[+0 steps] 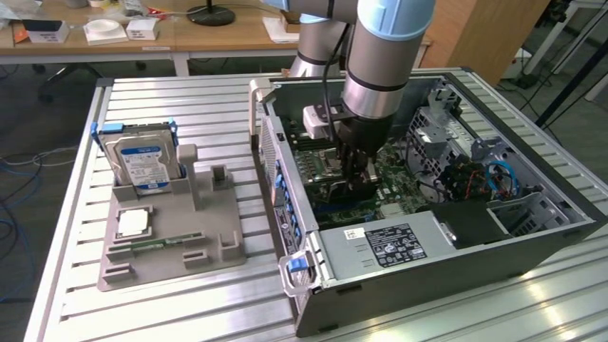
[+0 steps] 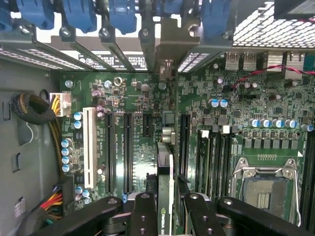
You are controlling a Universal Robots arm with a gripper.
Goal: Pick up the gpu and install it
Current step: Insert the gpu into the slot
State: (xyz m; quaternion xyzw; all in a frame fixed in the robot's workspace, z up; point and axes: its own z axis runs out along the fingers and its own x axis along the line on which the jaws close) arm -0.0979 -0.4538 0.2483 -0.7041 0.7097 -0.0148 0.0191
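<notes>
Item 1, gripper (image 2: 166,216): seen in the exterior view lowered into the open computer case (image 1: 532,246), at the end of the grey arm (image 1: 380,64). In the wrist view its black fingers (image 2: 143,214) are opening on either side of the gpu (image 2: 165,184), which is edge-on between them.

Item 2, gpu: a thin dark card with a green strip along its edge (part of a printed logo is visible near the fingers). It is upright over the motherboard (image 2: 147,98), in line with a metal bracket (image 2: 170,46) at the case's rear wall. Whether its lower edge is seated in a slot cannot be told.

Item 3, motherboard: green, lying flat in the case. A white expansion slot (image 2: 90,147) and several black slots (image 2: 128,150) are recorded to one side of the card, an open processor socket (image 2: 266,189) to the other. Blue retaining clips (image 2: 81,17) are ranged along the rear wall.

Item 4, power supply (image 1: 399,242): a grey box with a black label, at about 5 o'clock from the gripper in the exterior view.

Item 5, grey fixture tray (image 1: 166,253): set on the slatted metal table (image 1: 142,313), at about 9 o'clock from the case, well apart from the gripper. A silver hard drive (image 1: 142,164) with a blue and white label is stood upright in it; a square silver processor chip (image 1: 133,223) lies flat at 6 o'clock from the drive
</notes>
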